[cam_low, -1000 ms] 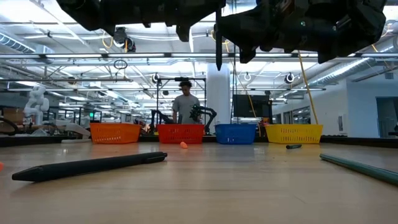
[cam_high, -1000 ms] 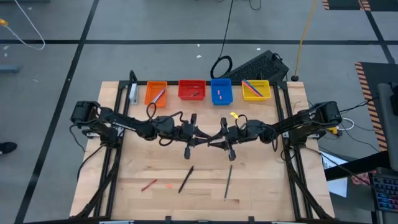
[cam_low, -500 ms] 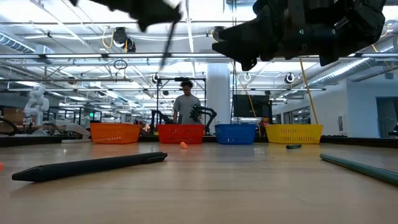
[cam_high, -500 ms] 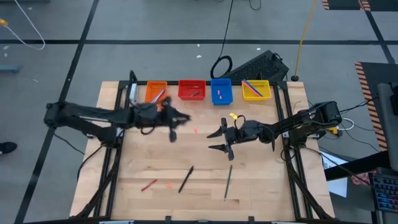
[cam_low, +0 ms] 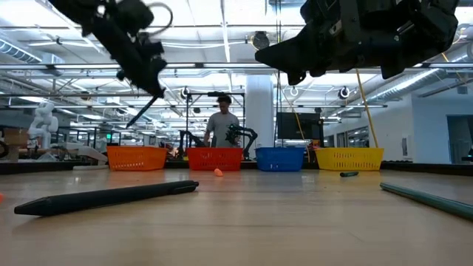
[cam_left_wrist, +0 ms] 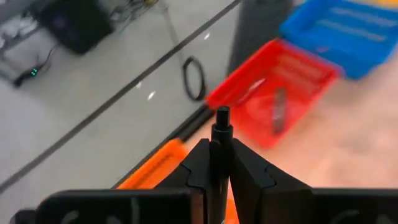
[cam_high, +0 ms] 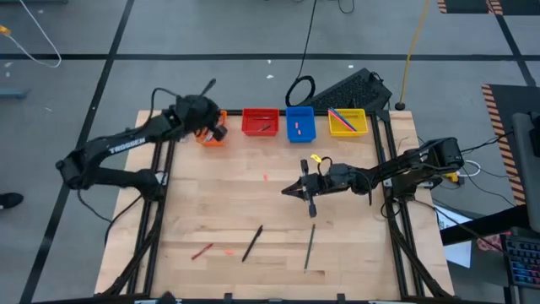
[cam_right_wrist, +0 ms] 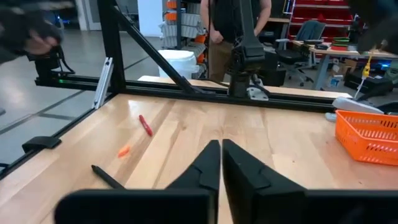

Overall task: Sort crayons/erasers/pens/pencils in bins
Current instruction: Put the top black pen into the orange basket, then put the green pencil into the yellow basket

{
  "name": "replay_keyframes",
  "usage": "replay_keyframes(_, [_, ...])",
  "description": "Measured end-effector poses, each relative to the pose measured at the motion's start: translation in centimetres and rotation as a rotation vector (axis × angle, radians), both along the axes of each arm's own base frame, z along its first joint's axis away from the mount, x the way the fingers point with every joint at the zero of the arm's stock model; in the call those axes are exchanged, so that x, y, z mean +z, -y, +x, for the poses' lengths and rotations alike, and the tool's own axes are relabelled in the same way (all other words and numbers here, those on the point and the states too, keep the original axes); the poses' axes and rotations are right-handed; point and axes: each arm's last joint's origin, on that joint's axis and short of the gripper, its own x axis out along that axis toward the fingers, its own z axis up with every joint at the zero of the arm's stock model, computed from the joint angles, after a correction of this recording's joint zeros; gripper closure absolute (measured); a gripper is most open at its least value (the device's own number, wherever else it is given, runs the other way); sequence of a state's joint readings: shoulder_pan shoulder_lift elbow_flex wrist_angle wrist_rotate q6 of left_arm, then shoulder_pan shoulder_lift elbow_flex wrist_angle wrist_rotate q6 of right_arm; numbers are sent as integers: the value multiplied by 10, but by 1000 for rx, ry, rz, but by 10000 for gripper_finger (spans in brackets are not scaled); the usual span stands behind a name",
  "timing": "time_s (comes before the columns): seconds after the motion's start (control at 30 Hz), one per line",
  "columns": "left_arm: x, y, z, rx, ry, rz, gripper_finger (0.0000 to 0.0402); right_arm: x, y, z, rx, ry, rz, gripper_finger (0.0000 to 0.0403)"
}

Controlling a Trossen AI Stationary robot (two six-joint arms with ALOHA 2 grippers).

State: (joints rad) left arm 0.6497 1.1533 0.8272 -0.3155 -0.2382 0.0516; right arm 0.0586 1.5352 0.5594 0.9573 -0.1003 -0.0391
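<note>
Nearest my side of the table, leftovers lie loose: a red crayon (cam_high: pixel 201 251) with a tiny eraser (cam_high: pixel 229 250) beside it, a black pen (cam_high: pixel 252 242) and a dark green pencil (cam_high: pixel 310 247).

Above mid-table my right gripper (cam_high: pixel 309 203) hangs with its arm stretched in from the right. It's pinched closed on nothing, so I'd call it parked.

Farthest out, my left gripper (cam_high: pixel 209 85) is clamped on a dark stick (cam_left_wrist: pixel 219 163), pen or pencil, can't tell. That arm reaches up over the orange bin (cam_high: pixel 211 139), stick held past the table's back edge. The red bin (cam_high: pixel 260 122), blue bin (cam_high: pixel 299 124) and yellow bin (cam_high: pixel 348 122) continue the back row. Looks like I'm lining up a drop.
</note>
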Motion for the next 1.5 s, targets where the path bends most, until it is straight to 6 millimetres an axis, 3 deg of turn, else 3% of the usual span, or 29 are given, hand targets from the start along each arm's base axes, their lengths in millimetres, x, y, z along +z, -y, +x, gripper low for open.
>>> replay_keyframes(0.17, [-23, -40, -11, 69, -29, -80, 362, 0, 0, 0, 0, 0, 0, 388])
replay_keyframes(0.37, [-47, -63, -15, 106, -58, -161, 362, 0, 0, 0, 0, 0, -3, 400])
replay_keyframes(0.9, [-75, -78, -1, 53, -41, -221, 362, 0, 0, 0, 1, 0, -3, 402])
replay_keyframes(1.1, [-82, -78, 1, 52, -60, -246, 316, 0, 0, 0, 1, -1, -3, 401])
replay_keyframes(1.5, [-77, -72, 3, 31, -74, -234, 261, 0, 0, 0, 1, -1, -3, 401])
